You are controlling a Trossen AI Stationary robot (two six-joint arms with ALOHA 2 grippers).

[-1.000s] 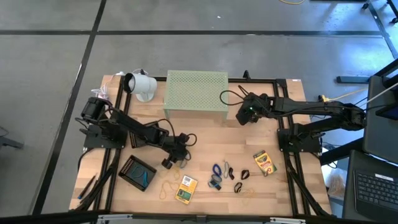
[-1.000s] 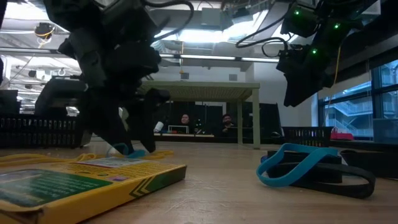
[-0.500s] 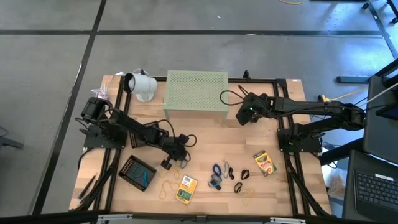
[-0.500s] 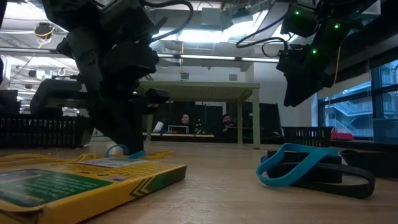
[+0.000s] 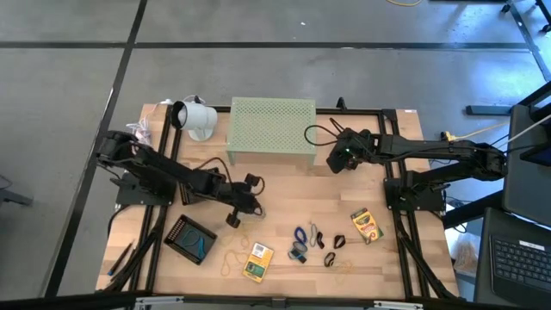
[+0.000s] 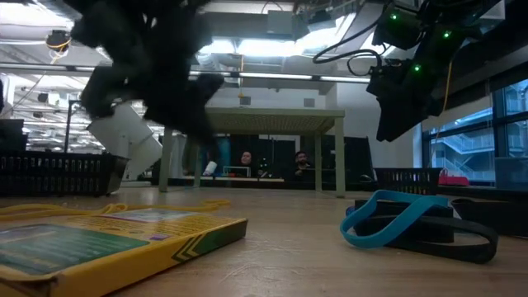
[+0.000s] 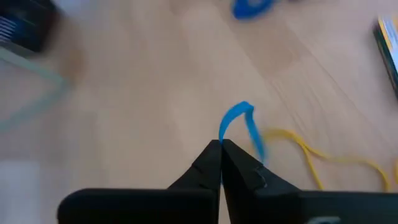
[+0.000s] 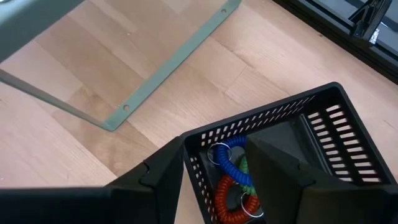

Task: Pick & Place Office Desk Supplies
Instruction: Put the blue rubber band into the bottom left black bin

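My left gripper (image 7: 221, 146) hangs above the table's left middle (image 5: 232, 220), shut on a thin blue rubber band (image 7: 239, 124). A yellow band (image 7: 317, 158) lies on the wood below it. My right gripper (image 8: 214, 165) hovers by the pale green riser's (image 5: 272, 127) right foot, part open above a black perforated basket (image 8: 323, 118) that holds blue, green and red coils (image 8: 233, 180). Two yellow-green boxes (image 5: 257, 262) (image 5: 367, 225) lie flat on the table. Loose bands and black clips (image 5: 314, 241) are scattered between them. My left gripper pinches the blue band's near end (image 7: 222, 138) between its two fingertips, coming slanting down from the left. The band's loop sticks out beyond the tips, lifted clear of the wood. My right gripper has both fingers above the basket, clear of its wall (image 8: 193, 162). The fingers do not touch the basket. The basket stands on the table, its open top up.
A white cup-shaped object (image 5: 196, 118) lies at the far left beside the riser. A black tray (image 5: 191, 238) sits near the left front. In the low view, a blue band on a black clip (image 6: 396, 219) lies close by, beside a box (image 6: 107, 239).
My left gripper has shut on the blue band where it lay on the table, then risen and tipped nearer to level. The band has come up off the wood with it. The yellow band has stayed lying there.
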